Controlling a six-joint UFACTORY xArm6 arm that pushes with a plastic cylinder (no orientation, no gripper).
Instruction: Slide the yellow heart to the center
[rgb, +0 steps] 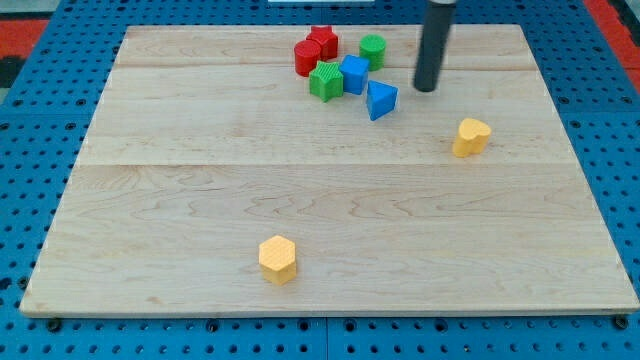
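My tip (427, 88), a bare dark rod with nothing to open or close, sits above-left of the yellow heart block (471, 137), right of centre on the wooden board (180, 200) (not touching); I judge it must get round the heart's right side.

Bare board lies between the yellow heart (471, 137) and centre; the blue triangle (380, 100) stands nearest.

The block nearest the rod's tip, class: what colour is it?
Blue: the blue triangular block, left of my tip, in the camera view.
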